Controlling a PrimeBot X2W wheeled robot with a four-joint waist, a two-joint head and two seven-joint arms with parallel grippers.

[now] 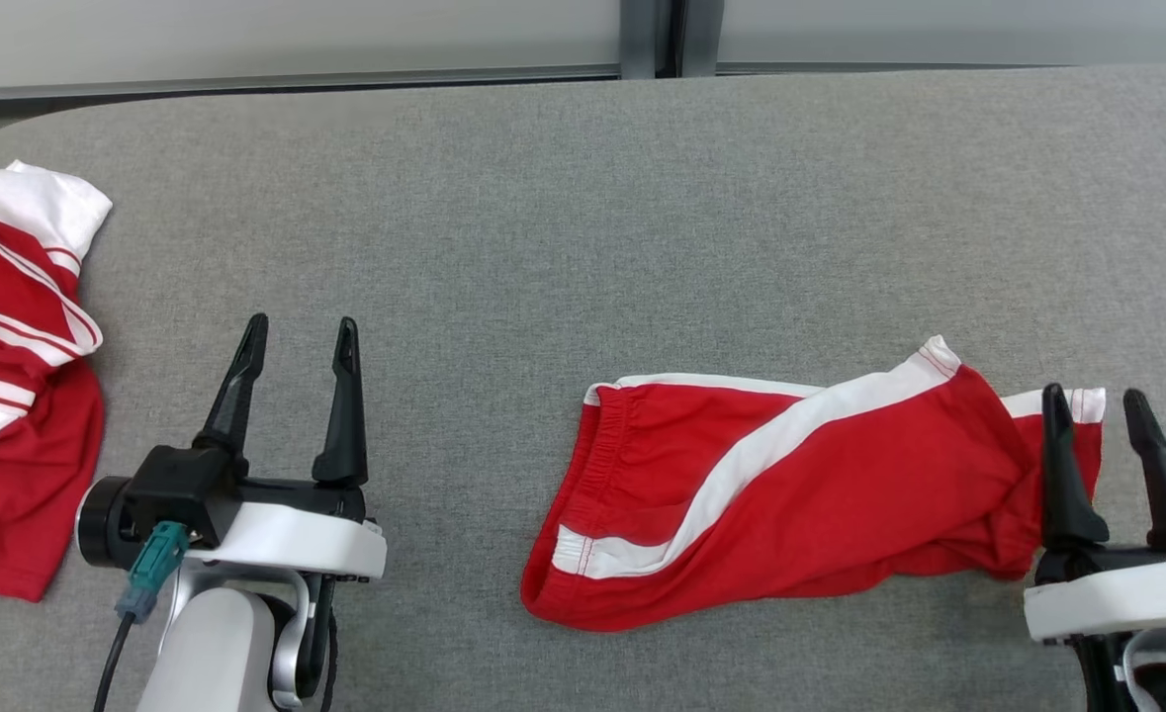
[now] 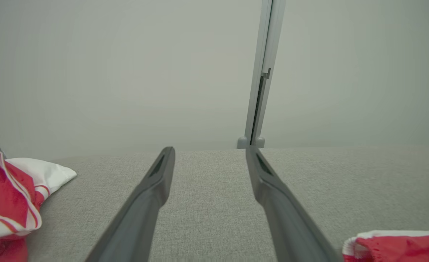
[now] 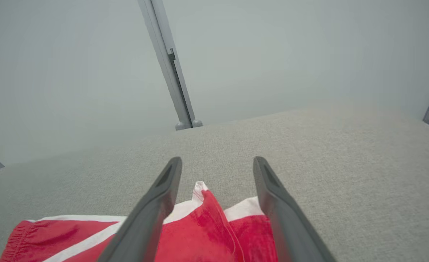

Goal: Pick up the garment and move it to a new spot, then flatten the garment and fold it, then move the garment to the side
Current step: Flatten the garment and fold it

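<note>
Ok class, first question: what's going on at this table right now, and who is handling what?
A two-armed robot is working on a pair of red shorts with white stripes, which lie rumpled, not yet flat, on the grey padded table. Its right gripper sits at the shorts' leg end with fingers apart, pinching nothing. The left gripper hangs open over bare table, away from the shorts. A second red and white garment lies bunched at the table's left edge, untouched.

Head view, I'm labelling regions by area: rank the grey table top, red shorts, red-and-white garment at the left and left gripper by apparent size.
1. grey table top
2. red shorts
3. red-and-white garment, cut off by the picture's left edge, so judged on its visible part
4. left gripper
</note>
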